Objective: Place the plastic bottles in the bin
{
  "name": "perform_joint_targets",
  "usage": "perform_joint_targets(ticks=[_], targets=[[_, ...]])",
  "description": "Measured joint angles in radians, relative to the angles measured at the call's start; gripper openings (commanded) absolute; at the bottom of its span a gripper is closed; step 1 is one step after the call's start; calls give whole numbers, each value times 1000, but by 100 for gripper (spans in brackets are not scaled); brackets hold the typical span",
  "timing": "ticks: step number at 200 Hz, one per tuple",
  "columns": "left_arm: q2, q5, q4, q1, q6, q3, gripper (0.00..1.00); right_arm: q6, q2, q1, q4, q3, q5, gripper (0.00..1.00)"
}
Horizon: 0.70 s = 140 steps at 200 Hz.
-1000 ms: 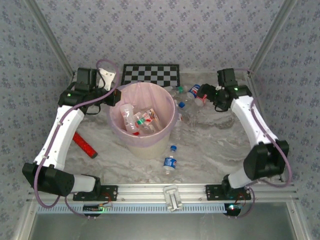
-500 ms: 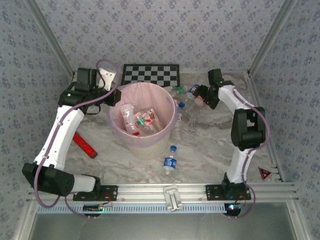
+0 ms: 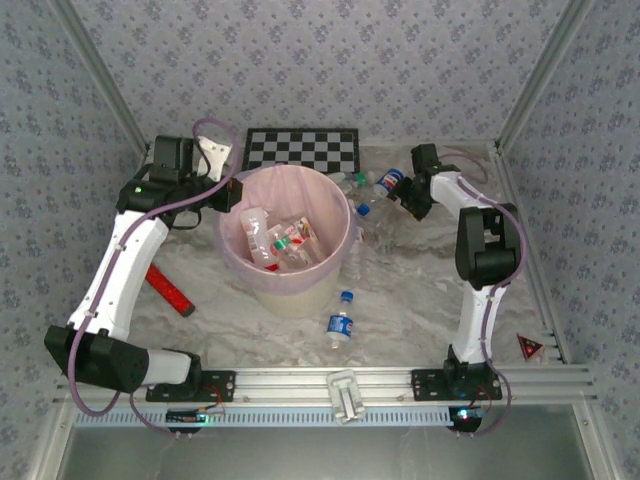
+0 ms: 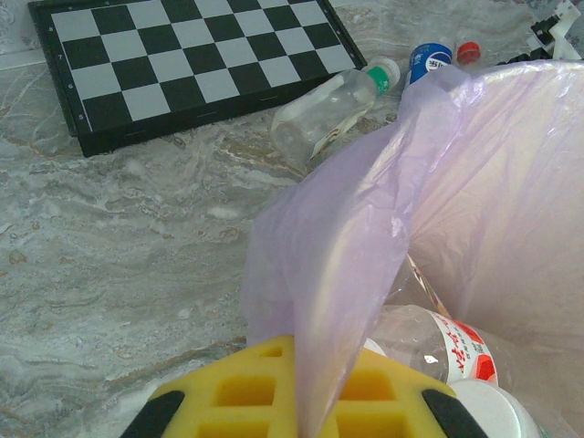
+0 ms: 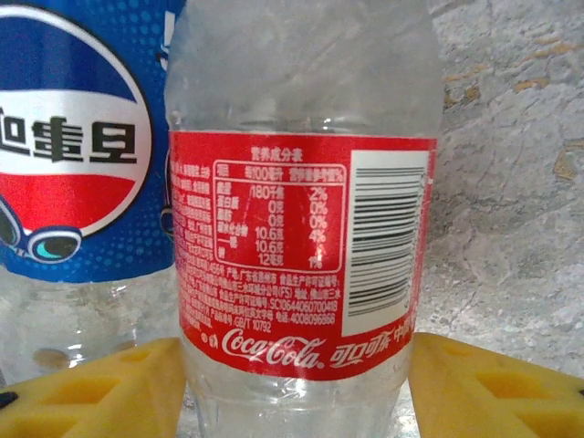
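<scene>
Right tool [image 3: 403,194] swung in, closing around red-label bottle [image 5: 301,228].

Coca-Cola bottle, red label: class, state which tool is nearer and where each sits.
Right. The right tool straddles the Coca-Cola bottle, a finger either side. The left tool is across the bin, shut on its bag liner.

Blue-grey floral wallpaper walls [image 3: 320,60]; marbled grey tabletop [image 3: 420,290]; aluminium rail [image 3: 280,384] along near edge; soft even light.
</scene>
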Motion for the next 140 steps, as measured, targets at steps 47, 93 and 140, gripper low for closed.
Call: perform_joint_targets(ticks=[47, 93, 140], targets=[[0, 0, 0, 0, 0, 0, 0, -15, -57, -28, 18, -66, 5, 54], [0, 0, 0, 0, 0, 0, 0, -77, -151, -58, -17, -112, 5, 48], [0, 0, 0, 0, 0, 0, 0, -229, -344, -90, -171, -135, -13, 46]])
